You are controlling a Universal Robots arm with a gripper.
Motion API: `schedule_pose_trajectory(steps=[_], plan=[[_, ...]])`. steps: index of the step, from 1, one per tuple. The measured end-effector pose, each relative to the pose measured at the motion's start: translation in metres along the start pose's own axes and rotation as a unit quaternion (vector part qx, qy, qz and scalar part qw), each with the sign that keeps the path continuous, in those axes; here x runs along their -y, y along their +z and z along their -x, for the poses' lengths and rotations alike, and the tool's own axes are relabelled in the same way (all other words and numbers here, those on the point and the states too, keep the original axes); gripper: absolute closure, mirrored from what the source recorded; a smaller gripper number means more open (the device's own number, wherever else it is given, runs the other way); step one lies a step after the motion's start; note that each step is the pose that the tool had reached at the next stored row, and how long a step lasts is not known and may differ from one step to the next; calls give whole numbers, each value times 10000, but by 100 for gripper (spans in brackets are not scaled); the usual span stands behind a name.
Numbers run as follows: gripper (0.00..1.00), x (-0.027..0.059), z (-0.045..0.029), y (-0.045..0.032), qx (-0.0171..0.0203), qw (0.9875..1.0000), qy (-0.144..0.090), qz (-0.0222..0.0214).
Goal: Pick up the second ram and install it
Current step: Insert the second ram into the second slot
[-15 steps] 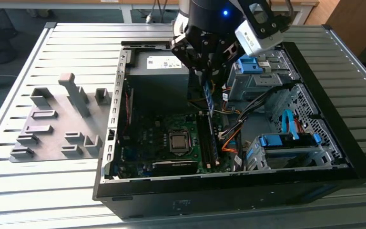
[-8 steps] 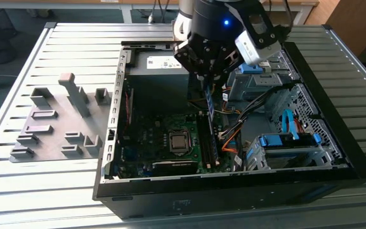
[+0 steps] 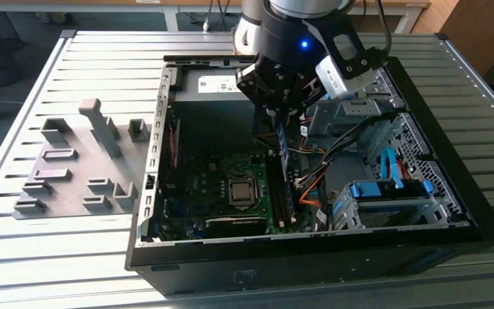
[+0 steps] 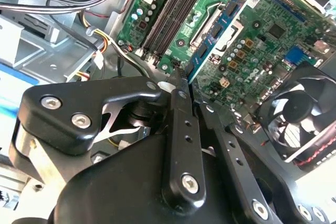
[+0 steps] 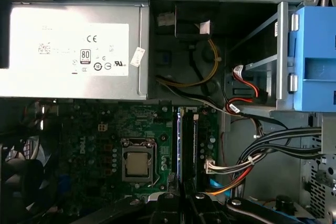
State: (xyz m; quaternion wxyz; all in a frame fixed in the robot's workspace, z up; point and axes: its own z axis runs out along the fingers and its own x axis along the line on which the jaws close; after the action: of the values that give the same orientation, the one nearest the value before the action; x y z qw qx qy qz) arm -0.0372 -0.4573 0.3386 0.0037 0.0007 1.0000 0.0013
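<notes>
— Memory stick [image 3: 283,154]: where is it held?

— It is gripped on edge by the tool [image 3: 283,111], whose fingers [image 4: 181,129] are closed tight on its upper edge. It hangs upright inside the open computer case [image 3: 157,193], just above the memory slots [image 3: 283,199] beside the processor socket [image 3: 241,190].

— How should the seating be done well?

— As a judgement: the stick's long edge should be kept parallel to the free slot and lowered straight, with pressure spread evenly so neither end tips. The cables [image 3: 333,161] close by should be kept clear of the descent.

— And how does the stick look?

— A thin, long strip is seen, bluish along its face in the exterior view; in the second wrist view a blue and white band [image 4: 215,38] is seen past the fingertips. Dark chips can be told apart. Grey plastic blocks [image 3: 75,174] are left on the bench [image 3: 24,257], well apart.
</notes>
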Motion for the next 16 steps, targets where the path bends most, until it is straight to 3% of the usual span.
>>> schedule_pose_trajectory(steps=[16], plan=[[86,0,1,29,0,10000,-1,-9]])
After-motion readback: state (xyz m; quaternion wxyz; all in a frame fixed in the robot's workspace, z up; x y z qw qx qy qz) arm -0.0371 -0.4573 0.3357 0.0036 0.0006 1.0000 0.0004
